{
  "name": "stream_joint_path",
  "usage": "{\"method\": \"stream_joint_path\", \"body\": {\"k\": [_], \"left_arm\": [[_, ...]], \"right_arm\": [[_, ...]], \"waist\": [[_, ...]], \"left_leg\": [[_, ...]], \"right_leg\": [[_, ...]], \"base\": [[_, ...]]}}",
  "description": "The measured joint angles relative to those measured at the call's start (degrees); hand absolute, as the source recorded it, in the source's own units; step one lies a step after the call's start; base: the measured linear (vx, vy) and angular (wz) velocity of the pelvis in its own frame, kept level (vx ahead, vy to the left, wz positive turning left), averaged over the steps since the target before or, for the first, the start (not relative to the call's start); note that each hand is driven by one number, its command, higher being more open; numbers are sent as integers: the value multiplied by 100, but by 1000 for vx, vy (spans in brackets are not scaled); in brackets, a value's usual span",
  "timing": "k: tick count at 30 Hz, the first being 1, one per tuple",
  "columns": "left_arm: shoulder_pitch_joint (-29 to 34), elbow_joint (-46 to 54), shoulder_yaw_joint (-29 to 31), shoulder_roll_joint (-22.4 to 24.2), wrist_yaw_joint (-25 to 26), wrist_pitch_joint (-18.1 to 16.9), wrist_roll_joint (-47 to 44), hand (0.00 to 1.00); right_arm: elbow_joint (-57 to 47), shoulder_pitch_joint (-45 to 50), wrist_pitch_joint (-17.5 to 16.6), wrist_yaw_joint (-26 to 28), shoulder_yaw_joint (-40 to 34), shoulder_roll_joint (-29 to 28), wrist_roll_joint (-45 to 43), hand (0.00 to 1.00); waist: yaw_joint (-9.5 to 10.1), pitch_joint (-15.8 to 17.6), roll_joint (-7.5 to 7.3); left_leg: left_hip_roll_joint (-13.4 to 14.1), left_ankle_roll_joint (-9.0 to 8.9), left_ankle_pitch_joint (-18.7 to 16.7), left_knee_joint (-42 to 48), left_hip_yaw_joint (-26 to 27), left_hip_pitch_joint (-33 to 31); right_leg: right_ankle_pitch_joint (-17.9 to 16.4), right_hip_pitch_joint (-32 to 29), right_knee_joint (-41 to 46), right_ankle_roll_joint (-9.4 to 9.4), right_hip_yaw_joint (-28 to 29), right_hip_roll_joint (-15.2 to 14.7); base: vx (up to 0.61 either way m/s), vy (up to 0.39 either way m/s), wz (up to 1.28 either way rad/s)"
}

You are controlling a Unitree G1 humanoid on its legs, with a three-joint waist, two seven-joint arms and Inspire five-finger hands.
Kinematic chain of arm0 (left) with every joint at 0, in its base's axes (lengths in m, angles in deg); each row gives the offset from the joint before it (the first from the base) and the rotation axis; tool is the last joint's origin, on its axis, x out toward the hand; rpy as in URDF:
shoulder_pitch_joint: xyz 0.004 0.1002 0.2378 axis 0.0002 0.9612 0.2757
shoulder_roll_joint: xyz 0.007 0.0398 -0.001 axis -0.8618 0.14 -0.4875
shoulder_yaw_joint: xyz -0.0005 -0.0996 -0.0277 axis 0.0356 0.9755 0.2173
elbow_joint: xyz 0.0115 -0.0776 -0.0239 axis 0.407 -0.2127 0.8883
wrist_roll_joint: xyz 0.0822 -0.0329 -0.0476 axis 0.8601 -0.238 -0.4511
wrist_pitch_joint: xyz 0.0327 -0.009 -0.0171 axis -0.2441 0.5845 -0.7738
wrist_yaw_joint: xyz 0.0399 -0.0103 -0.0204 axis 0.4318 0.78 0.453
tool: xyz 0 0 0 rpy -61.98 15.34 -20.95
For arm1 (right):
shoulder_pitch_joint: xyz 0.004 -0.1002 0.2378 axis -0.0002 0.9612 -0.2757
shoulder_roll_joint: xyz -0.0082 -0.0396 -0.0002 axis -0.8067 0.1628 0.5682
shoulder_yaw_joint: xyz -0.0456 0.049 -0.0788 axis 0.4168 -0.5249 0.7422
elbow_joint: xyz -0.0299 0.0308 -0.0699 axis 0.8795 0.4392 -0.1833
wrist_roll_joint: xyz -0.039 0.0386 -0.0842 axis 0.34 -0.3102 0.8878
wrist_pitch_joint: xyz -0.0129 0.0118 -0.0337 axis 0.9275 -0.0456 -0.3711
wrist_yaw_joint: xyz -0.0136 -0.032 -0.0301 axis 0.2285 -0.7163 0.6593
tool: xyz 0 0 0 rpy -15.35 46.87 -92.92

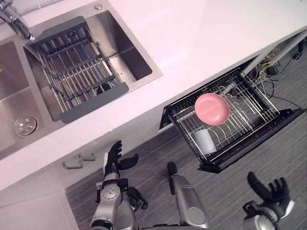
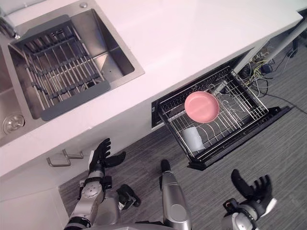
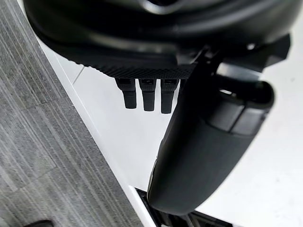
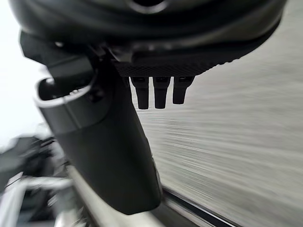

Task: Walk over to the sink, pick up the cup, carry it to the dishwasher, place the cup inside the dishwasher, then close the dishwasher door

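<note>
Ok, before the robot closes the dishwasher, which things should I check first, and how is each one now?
1. Cup in the rack: ok, it sits in the corner nearest the robot.
2. Left hand empty: ok, fingers straight.
3. Right hand empty: ok, open above the floor.
4. Rack pushed in: not ok, it sticks out over the open dishwasher door.
5. Pink bowl settled in the rack: ok, it lies on the wires.
</note>
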Motion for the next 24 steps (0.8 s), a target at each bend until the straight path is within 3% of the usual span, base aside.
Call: {"method": "stream_joint_path", "body": {"k": [4, 10, 13, 18, 22, 24], "left_arm": [[-40, 0, -41, 38, -4, -7, -4, 90], [-329, 1, -63, -33, 0, -24, -65, 90], [-408, 208, -226, -129, 0, -81, -77, 90], [-569, 470, -244, -108, 12, -247, -286, 90], [-561, 470, -268, -89, 6, -266, -284, 90], [-556, 452, -270, -21, 1, -265, -284, 90]], "right_arm": [[23, -571, -87, 196, 364, 219, -536, 90], [-31, -1306, -101, -54, 579, 587, -480, 90], [-97, -1757, -57, -162, 1223, 784, -336, 90], [-2, -3089, 477, -389, 1840, 1648, -37, 90], [333, -3728, 799, -203, 2755, 2181, 671, 90], [260, -3824, 739, 100, 3114, 2361, 1175, 90]], "waist": [[85, 79, 90], [240, 287, 233], [303, 309, 269], [564, 431, 493], [576, 443, 507], [559, 447, 498]], "left_leg": [[-33, 9, 8, -24, -18, -154], [-210, 102, 271, -224, -252, -594], [-294, 136, 370, -332, -363, -784], [-447, 125, 677, -670, -539, -922], [-466, 38, 903, -893, -772, -936], [-466, 14, 969, -981, -900, -872]], "right_leg": [[46, -163, 7, -13, -112, -86], [202, -425, -109, 56, -328, -281], [290, -505, -242, 77, -425, -369], [464, -504, -525, 67, -616, -466], [469, -454, -533, 60, -848, -468], [469, -336, -534, 60, -959, -464]], "base": [[-6, -12, 2], [21, -17, 23], [-2, -11, 22], [-11, -46, 21], [27, -103, 26], [21, -86, 30]]}}
